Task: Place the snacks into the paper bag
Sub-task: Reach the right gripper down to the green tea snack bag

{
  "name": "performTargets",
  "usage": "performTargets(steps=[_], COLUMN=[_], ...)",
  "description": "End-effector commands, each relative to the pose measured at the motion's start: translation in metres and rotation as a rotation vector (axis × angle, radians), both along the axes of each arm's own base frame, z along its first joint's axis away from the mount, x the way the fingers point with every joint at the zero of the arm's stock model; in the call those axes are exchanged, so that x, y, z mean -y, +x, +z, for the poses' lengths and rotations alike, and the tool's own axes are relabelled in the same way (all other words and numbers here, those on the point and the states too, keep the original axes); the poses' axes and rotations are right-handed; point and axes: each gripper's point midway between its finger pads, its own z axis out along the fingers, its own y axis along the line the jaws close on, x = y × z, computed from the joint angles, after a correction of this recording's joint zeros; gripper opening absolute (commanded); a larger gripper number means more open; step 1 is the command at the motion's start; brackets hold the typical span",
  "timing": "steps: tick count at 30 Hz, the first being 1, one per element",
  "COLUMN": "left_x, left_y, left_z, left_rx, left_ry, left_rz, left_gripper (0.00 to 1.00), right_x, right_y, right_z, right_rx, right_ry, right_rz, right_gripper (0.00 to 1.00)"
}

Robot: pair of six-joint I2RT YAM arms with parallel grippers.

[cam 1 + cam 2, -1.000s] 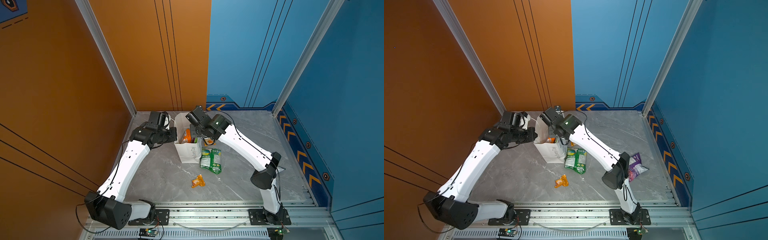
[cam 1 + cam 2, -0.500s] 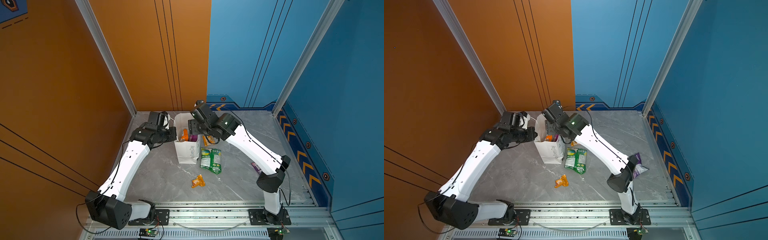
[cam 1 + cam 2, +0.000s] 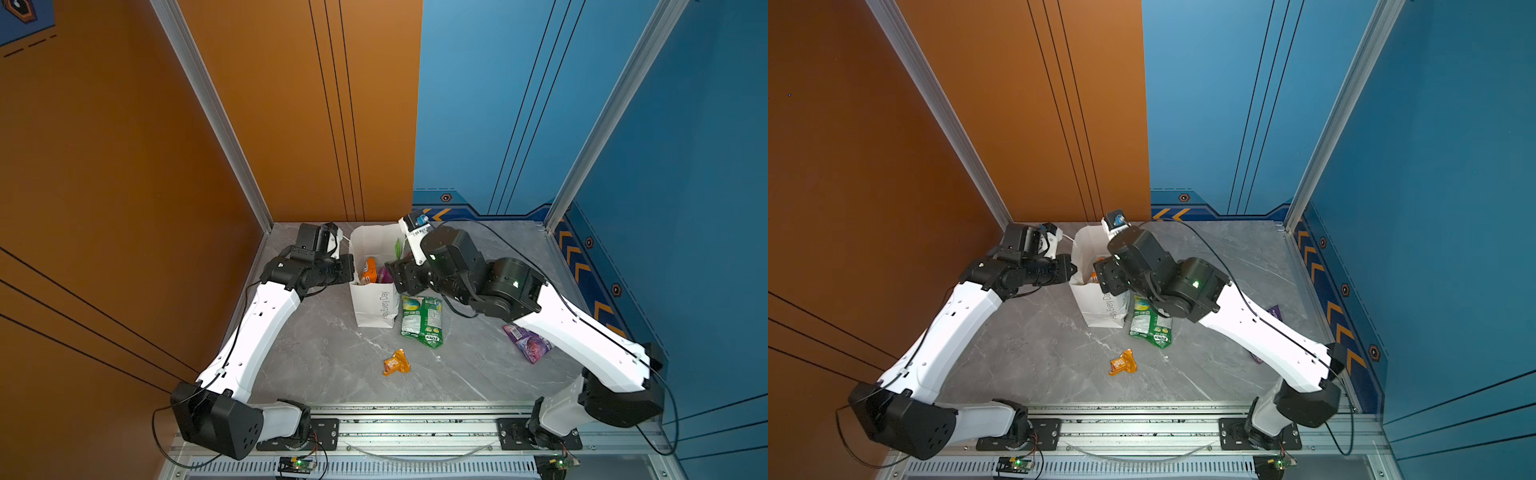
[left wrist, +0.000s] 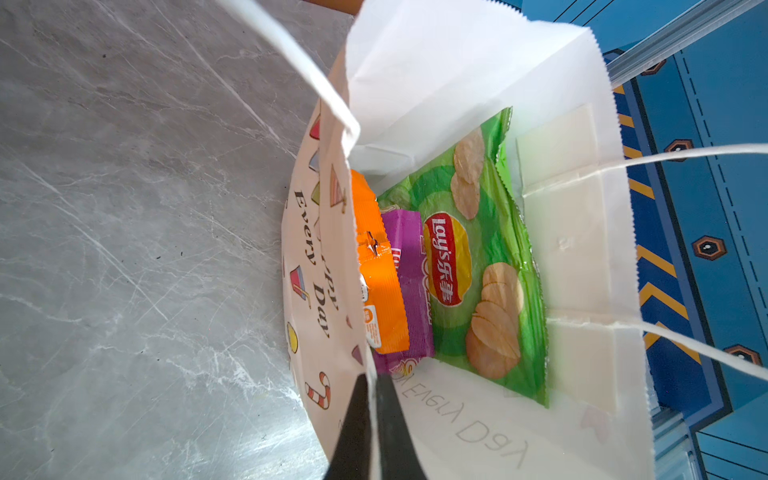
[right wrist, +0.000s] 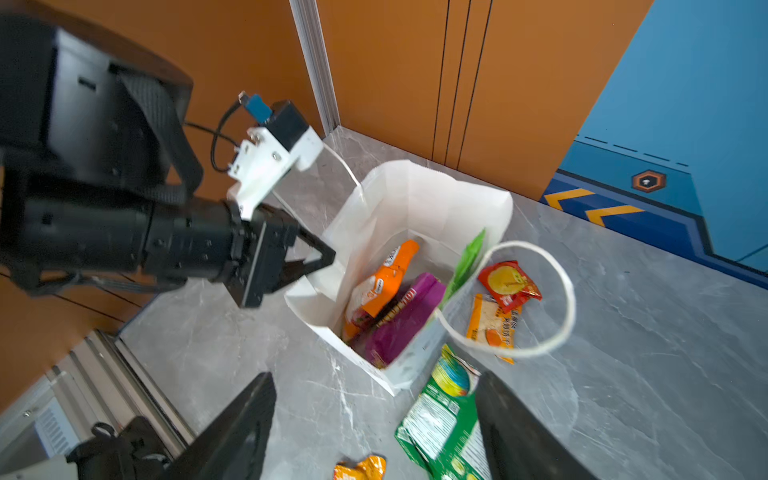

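The white paper bag stands open near the back wall. My left gripper is shut on its rim, holding the mouth open. Inside lie a green Lay's packet, a purple packet and an orange packet. My right gripper is open and empty, just right of the bag's mouth and above the floor. A green-white bag lies against the bag's right side. A small orange packet lies in front.
A purple grape bag lies partly under my right arm. A small red packet and an orange packet lie on the floor right of the bag, inside its cord handle loop. Walls close in at the back and left.
My right gripper opened above the bag and drew back to the right. The orange packet it held now lies in the bag. The left arm has not moved.
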Motion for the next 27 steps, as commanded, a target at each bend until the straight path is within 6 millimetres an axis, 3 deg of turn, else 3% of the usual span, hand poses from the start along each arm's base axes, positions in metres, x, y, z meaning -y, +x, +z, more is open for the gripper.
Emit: performTargets(steps=[1,4,8,12,15,19,27], left_x=[0.000,-0.001,-0.002,-0.005,-0.007,-0.009,-0.013], left_y=[0.005,0.006,0.007,0.008,0.009,0.011,0.012], left_z=[0.012,0.010,0.006,0.005,0.004,0.001,0.000], left_rx=[0.074,0.070,0.062,0.060,0.064,0.060,0.055], left_ry=[-0.003,0.002,0.005,0.006,0.014,0.023,0.022], left_rz=[-0.022,-0.017,-0.013,-0.004,0.002,0.008,0.021], left_gripper=[0.00,0.00,0.00,0.00,0.00,0.00,0.00], right_x=[0.026,0.046,0.064,0.068,0.061,0.045,0.024], right_y=[0.001,-0.009,-0.022,-0.029,-0.031,-0.033,-0.036], right_z=[-0.007,-0.047,-0.114,-0.179,-0.217,-0.253,-0.302], right_rx=[0.150,0.191,0.157,0.089,0.067,0.063,0.069], right_ry=[-0.061,-0.142,-0.237,-0.309,-0.339,-0.383,-0.512], right_rz=[-0.039,-0.017,0.014,0.042,0.081,0.142,0.232], right_gripper=[0.77,0.76,0.76,0.77,0.77,0.78,0.79])
